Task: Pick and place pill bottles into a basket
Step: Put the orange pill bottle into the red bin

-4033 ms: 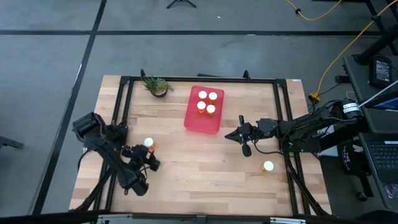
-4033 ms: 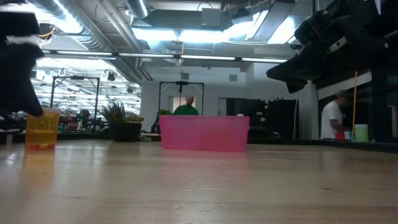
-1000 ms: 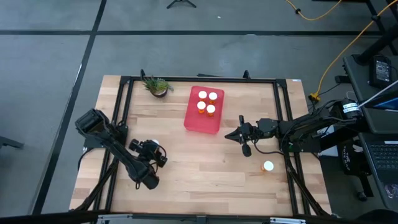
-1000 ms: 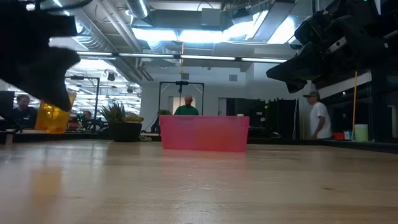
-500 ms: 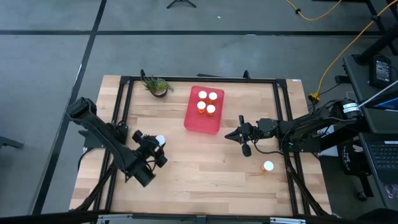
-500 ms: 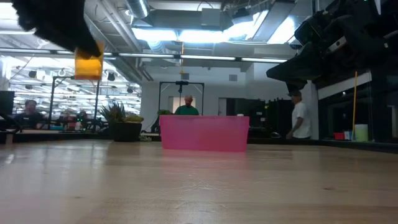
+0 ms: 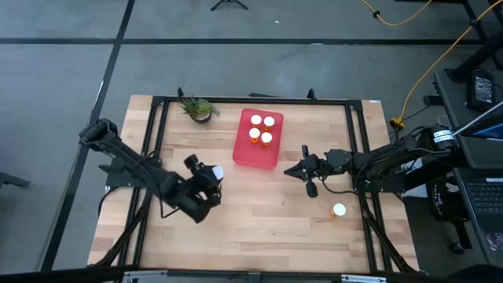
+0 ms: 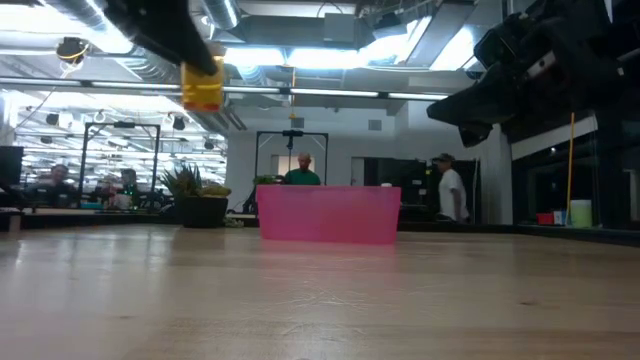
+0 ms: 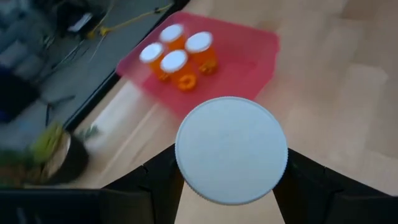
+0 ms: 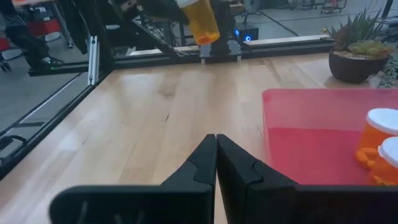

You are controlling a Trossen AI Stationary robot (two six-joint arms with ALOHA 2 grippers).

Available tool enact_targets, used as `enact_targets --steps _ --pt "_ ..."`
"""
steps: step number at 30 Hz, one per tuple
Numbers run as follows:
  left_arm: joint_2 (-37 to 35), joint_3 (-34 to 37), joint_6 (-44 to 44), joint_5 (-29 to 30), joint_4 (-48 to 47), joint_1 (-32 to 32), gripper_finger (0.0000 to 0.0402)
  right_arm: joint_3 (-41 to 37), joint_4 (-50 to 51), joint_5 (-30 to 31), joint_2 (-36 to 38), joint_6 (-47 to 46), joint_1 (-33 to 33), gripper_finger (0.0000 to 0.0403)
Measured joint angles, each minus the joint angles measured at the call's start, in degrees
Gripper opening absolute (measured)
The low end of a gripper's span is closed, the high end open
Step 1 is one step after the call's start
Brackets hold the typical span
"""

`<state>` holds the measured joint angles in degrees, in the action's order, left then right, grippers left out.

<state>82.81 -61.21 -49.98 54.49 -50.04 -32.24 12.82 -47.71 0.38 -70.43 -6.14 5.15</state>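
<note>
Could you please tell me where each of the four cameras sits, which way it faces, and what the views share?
High view: overhead, looking straight down; both arms, left hand, right hand.
Low view: table height, facing the red basket; dark arms above.
Left wrist view: looks past the held pill bottle toward the basket.
Right wrist view: its own shut fingers, facing the left arm's bottle.
All four show the basket and the carried bottle.

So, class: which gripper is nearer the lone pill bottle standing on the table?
Right. The right gripper hangs just beyond the bottle; the left gripper, carrying another bottle, is across the table.
</note>
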Motion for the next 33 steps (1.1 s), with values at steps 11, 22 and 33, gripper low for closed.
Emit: enact_targets --steps 11,22,33 --pt "0.0 0.0 29.93 -13.69 19.34 7.03 0.0207 0.0 -1.09 -0.02 0.0 2.19 0.04 0.0016" --pt "-0.37 0.0 41.93 -25.46 24.37 16.75 0.0207 0.0 -1.39 -1.73 0.0 2.08 0.07 0.0016" --pt "-0.37 1.89 53.32 -38.91 33.7 28.54 0.0207 0.0 -1.0 -3.25 0.0 0.28 0.07 0.0016"
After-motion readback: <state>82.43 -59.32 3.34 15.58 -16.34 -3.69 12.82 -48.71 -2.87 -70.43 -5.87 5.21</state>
